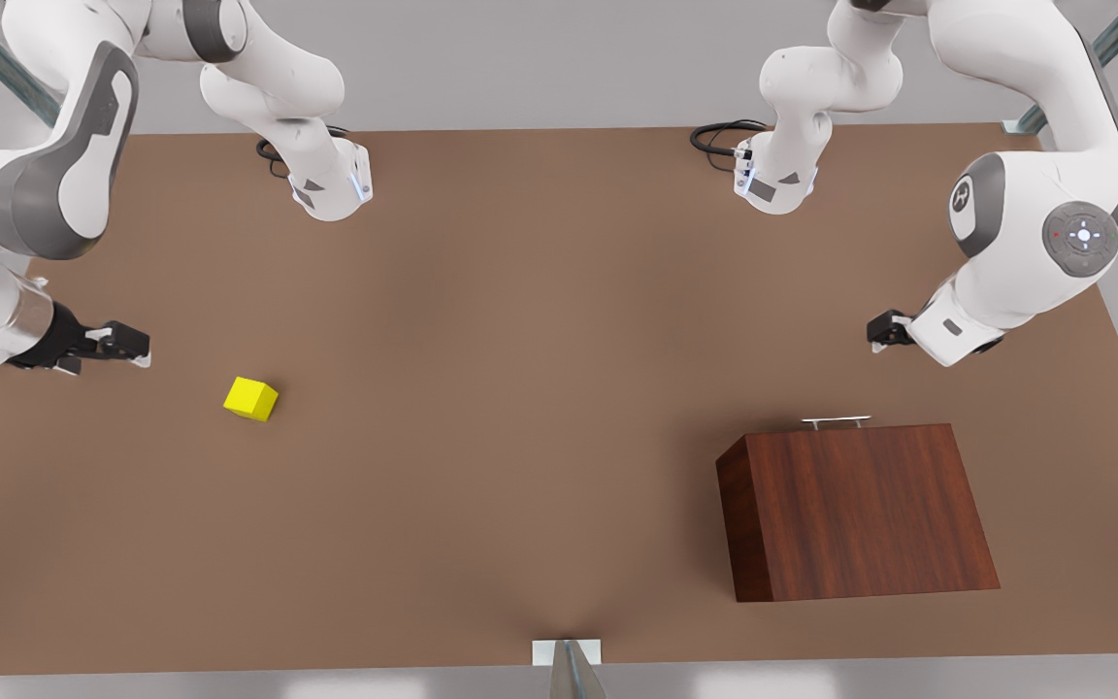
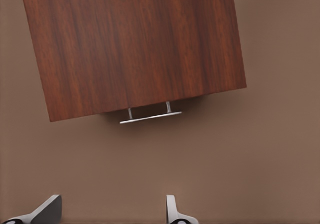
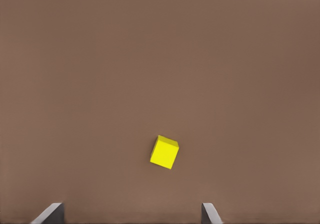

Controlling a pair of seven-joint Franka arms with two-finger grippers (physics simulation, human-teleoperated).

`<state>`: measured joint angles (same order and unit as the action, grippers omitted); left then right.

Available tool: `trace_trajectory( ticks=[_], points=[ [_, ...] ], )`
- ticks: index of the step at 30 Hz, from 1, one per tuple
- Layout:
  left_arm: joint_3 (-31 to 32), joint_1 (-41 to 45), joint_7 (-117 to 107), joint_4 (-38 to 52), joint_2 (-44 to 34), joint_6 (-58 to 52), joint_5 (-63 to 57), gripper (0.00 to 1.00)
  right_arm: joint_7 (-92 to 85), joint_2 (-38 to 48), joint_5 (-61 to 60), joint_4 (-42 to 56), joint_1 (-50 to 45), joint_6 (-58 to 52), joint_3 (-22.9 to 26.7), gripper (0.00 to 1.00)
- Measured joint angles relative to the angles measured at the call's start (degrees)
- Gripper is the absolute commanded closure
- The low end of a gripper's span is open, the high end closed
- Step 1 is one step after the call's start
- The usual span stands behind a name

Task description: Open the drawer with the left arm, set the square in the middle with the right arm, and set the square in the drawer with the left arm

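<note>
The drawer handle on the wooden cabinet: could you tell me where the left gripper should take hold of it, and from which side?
Grip the silver bar handle at its middle, between its two posts, one finger above the bar and one below. Approach from the table side the closed drawer faces, where the open left gripper already hovers. The bar stands off the cabinet front, probably leaving room for a finger behind it.

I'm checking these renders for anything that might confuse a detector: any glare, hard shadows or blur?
Front view: soft even light, a pale sheen across the table, the yellow cube barely shadowed. Left wrist view: the silver handle casts a faint shadow below the cabinet. Right wrist view: sharp, no glare.
</note>
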<state>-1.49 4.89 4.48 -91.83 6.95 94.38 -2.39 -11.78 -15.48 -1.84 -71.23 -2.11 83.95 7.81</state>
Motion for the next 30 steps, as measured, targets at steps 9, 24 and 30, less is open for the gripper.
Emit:
trace_trajectory(
  ticks=[9, 24, 30],
  points=[
    [0.00, -0.01, -47.60, -31.17, -12.39, 33.57, 1.70, 0.00, -14.28, 7.42, -0.88, -26.08, 1.77, 19.74, -0.87, 0.00],
    [-0.10, 0.09, -53.88, -42.40, -7.40, 60.33, 22.75, 0.00, -65.12, 1.25, 0.00, -52.18, 2.56, 49.08, -0.86, 0.00],
    [-0.08, 0.05, -53.88, -43.70, -3.67, 65.49, 30.24, 0.00, -66.60, -3.48, 0.00, -52.43, 3.25, 54.03, -0.78, 0.00]
  ],
)
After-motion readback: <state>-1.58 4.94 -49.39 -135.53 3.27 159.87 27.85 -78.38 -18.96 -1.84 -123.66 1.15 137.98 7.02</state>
